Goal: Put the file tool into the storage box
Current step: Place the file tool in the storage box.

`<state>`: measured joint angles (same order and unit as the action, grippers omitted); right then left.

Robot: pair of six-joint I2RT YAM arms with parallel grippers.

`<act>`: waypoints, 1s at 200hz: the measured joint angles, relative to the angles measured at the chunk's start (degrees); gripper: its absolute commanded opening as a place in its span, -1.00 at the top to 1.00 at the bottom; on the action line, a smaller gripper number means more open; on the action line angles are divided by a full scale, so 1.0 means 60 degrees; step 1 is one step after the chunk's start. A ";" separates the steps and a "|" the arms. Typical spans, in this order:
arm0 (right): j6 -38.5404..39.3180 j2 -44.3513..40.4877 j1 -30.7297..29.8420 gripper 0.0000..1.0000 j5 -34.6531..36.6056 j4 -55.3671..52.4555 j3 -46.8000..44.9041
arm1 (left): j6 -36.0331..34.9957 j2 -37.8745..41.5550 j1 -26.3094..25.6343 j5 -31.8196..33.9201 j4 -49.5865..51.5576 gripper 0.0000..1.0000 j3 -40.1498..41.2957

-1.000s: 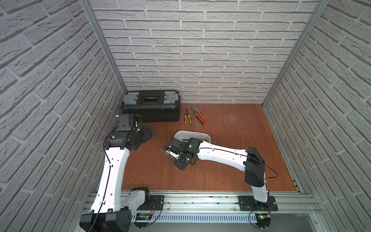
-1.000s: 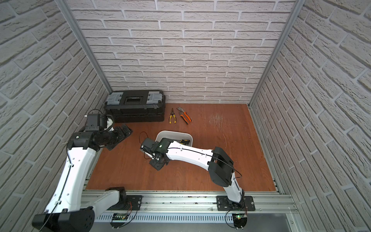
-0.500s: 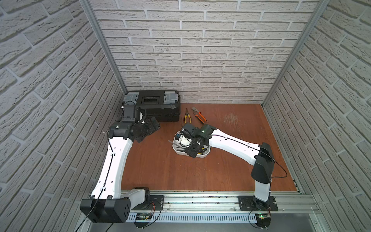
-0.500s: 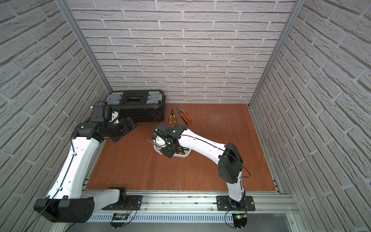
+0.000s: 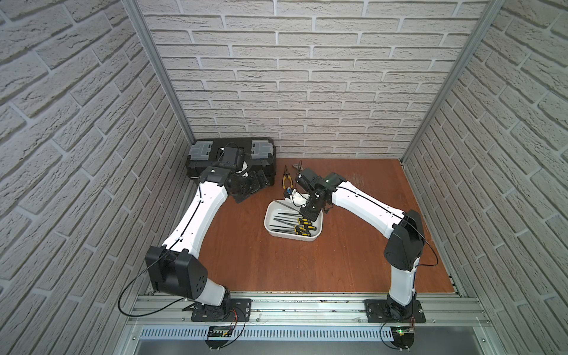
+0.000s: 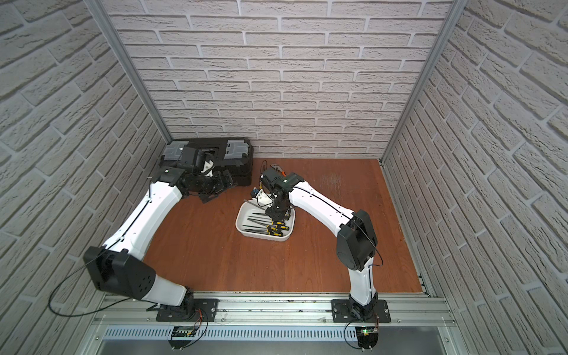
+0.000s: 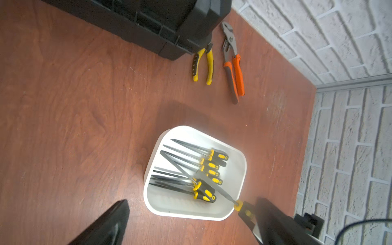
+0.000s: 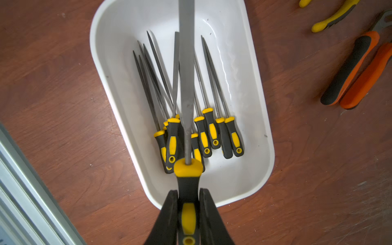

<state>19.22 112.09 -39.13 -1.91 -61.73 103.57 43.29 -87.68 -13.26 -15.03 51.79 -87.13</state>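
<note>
Worktop (image 5: 276, 267), red-brown wood grain: one. Items listed from the robot's left to its right.

- Toolbox (image 7: 159, 25), black, with two grey latches (image 5: 201, 150) on the lid: one, in the back left corner.
- Left gripper (image 5: 252, 188): one, hanging in front of the toolbox, jaws spread wide with nothing between them.
- Pliers (image 7: 210, 63), yellow-and-black handles: one pair, flat on the worktop just beside the toolbox.
- Slip-joint pliers (image 7: 238, 72), orange handles: one pair, just beside the yellow pair but apart from it.
- Storage box (image 8: 118, 70), white with rounded corners: one, mid-worktop, its long side running left to right.
- Loose files (image 8: 233, 137) in the storage box, yellow-and-black handles: at least seven. The handles overlap, so the full count cannot be told. Tips lie to the left and handles bunch to the right.
- File tool (image 8: 186, 84), flat grey blade, same handle type: one, held above the storage box over the loose files. Its long axis runs roughly along the box's length, with the tip reaching the left short rim and the handle to the right.
- Right gripper (image 8: 188, 191): one, above the box's right end, clamped on the file tool's handle.
</note>
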 measured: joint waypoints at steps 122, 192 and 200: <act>0.0841 0.1847 0.0561 0.85 0.1177 0.0987 0.0131 | -0.0404 -0.1708 0.0102 0.0142 0.0455 -0.97 -0.0674; 0.0987 0.1945 0.0565 0.62 0.1661 0.1155 0.0131 | -0.0459 -0.1796 0.0444 0.0131 0.0517 -0.97 -0.0696; 0.0980 0.1967 0.0565 0.48 0.1683 0.1166 0.0131 | -0.0463 -0.1810 0.0444 0.0131 0.0528 -0.97 -0.0696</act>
<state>25.10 123.90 -35.75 8.19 -54.74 104.36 40.51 -98.54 -10.59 -14.24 54.96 -91.31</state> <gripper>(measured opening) 0.192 0.983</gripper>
